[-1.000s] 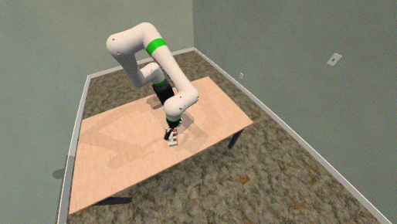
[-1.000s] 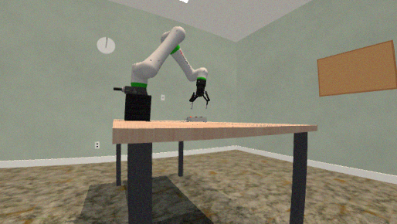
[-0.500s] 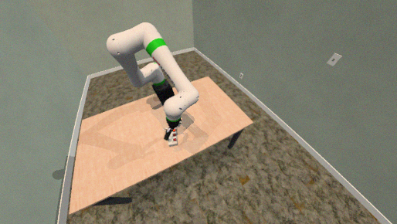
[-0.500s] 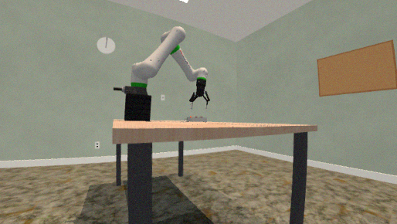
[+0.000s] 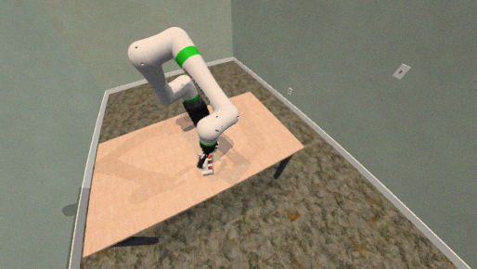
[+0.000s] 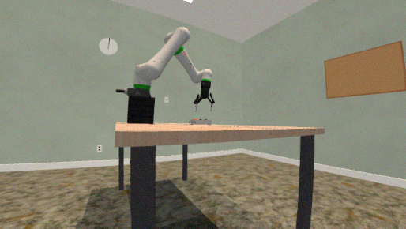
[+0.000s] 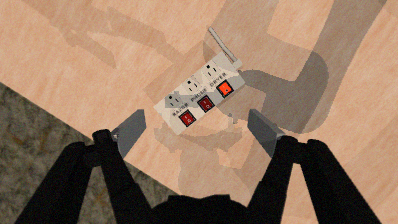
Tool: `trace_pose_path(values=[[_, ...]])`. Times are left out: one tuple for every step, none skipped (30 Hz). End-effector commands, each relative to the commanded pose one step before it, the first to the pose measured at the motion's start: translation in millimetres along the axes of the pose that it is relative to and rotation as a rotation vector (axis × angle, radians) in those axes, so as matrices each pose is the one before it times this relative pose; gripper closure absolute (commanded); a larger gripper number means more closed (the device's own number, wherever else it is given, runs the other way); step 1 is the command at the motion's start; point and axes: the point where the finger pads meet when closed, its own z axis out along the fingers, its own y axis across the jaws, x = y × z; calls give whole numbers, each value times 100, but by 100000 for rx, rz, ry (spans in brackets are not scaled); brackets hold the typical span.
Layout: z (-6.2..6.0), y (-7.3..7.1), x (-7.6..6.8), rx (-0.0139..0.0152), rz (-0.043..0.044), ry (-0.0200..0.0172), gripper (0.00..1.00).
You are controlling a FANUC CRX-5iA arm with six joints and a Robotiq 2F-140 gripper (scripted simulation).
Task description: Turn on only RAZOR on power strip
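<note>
Jaws spread wide over the power strip, nothing gripped

The gripper [image 7: 196, 131] hangs above the power strip [image 7: 200, 98], which lies face up on the table [image 5: 139, 185] near the edge. Labels are blurry but look like RAZOR, PHONE and DRYER beside three red switches; the DRYER switch [image 7: 225, 88] glows brighter, so probably it's on while the RAZOR switch [image 7: 187, 118] looks off. Risks I'd guess: the switches sit close together, so a fat fingertip could hit two at once, and an off-centre push could skid or tip the light strip toward the edge.
</note>
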Motion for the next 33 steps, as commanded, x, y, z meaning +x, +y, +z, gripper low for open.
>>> trace_pose_path(values=[[-20,-13,-11,28,10,-31,0],[0,0,0,0,0,0,0],[0,0,0,0,0,0,0],[0,0,0,0,0,0,0],[0,0,0,0,0,0,0],[0,0,0,0,0,0,0],[0,0,0,0,0,0,0],[0,0,0,0,0,0,0],[0,0,0,0,0,0,0],[0,0,0,0,0,0,0],[0,0,0,0,0,0,0],[0,0,0,0,0,0,0],[0,0,0,0,0,0,0],[0,0,0,0,0,0,0],[0,0,0,0,0,0,0],[-48,-18,83,-72,691,-269,0],[0,0,0,0,0,0,0],[0,0,0,0,0,0,0],[-267,-98,465,-422,3889,-1506,0],[-544,-218,948,-946,8021,-3065,0],[-757,-361,1296,-1495,11271,-4210,0],[-837,-492,1376,-833,4625,-1601,0],[0,0,0,-366,2672,-986,0],[0,0,0,-493,3655,-1361,0],[0,0,0,-194,1563,-605,0],[-759,-539,1175,-1385,6847,-2161,0],[0,0,0,-490,4164,-1703,0],[0,0,0,-35,344,-148,0],[-546,-444,788,-1446,7933,-2700,0],[0,0,0,-21,205,-92,0],[0,0,0,0,0,0,0],[-268,-236,363,-745,3962,-1337,0],[-48,-44,62,-135,705,-236,0]])
